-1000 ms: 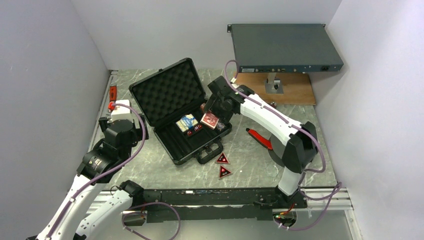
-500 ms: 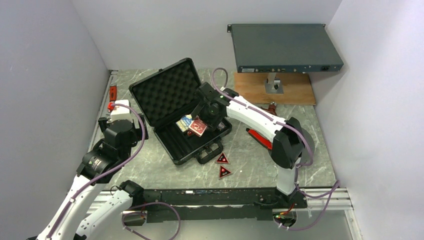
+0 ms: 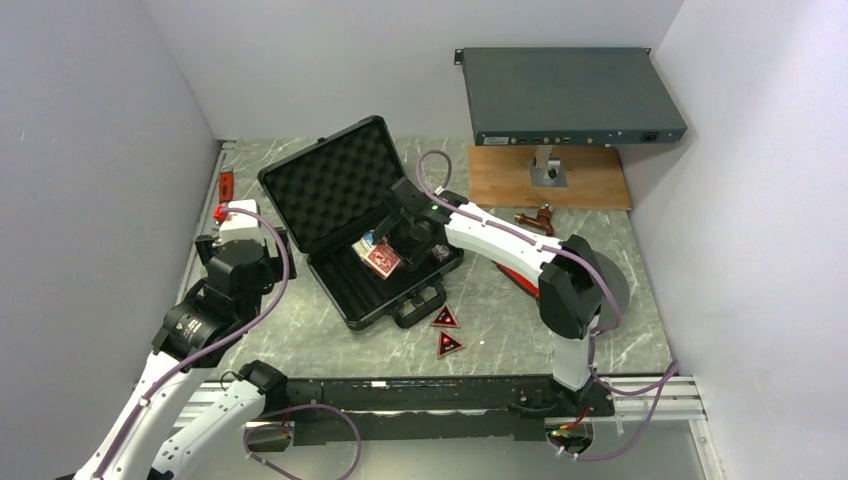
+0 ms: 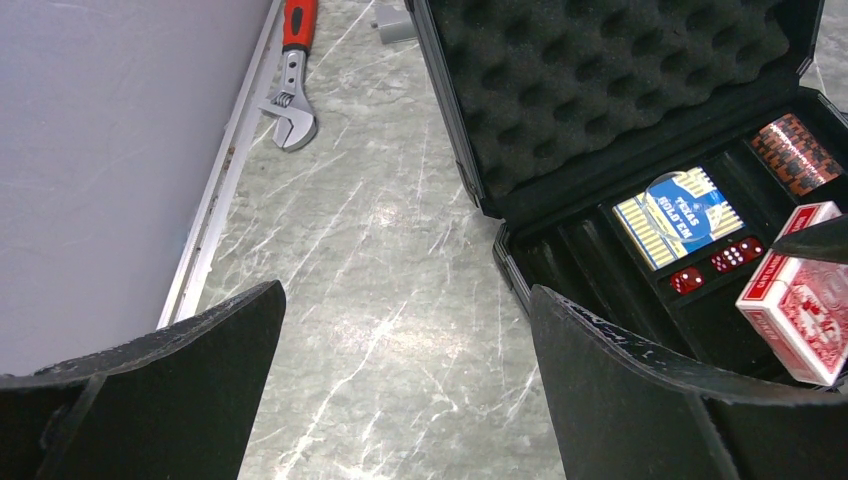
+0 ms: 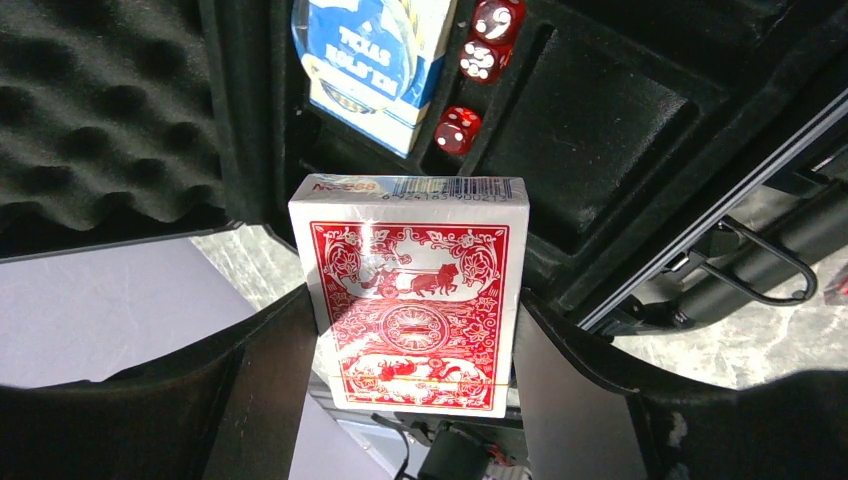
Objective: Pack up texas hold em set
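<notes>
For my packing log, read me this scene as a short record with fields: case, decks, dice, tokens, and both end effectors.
case: open, lid up, on table
red deck: gripped by right end effector, over the case
blue deck: lying in the case
dice: red, in a slot beside blue deck
tokens: two, on table in front of case
left end effector: open, empty, left of case
right end effector: shut on red deck
</notes>
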Motion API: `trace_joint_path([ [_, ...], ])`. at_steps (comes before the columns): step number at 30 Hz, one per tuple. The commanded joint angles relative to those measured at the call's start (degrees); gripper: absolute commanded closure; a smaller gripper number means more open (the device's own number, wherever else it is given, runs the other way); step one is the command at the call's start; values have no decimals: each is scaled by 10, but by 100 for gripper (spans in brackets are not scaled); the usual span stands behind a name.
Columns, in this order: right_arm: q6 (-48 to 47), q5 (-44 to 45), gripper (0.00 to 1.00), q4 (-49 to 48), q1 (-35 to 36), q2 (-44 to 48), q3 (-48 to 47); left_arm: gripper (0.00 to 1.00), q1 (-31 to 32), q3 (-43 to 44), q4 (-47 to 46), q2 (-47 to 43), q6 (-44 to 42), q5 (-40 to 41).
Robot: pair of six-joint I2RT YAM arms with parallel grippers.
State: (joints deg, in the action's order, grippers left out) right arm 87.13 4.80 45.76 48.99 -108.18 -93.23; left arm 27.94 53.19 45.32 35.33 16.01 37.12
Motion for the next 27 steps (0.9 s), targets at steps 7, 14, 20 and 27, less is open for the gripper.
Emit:
trace_joint_path([
  [7, 47, -35, 100, -10, 4, -31, -17, 2, -3, 5, -7, -5, 6, -3],
  [14, 51, -72, 100, -8, 5, -49, -32, 2, -3, 5, -7, -5, 6, -5],
  [20, 82, -20, 100, 52, 9, -53, -48, 2, -3, 5, -7, -3, 6, -5],
  [27, 97, -42, 100, 80, 9, -94, -50, 2, -3, 5, -7, -1, 5, -7],
])
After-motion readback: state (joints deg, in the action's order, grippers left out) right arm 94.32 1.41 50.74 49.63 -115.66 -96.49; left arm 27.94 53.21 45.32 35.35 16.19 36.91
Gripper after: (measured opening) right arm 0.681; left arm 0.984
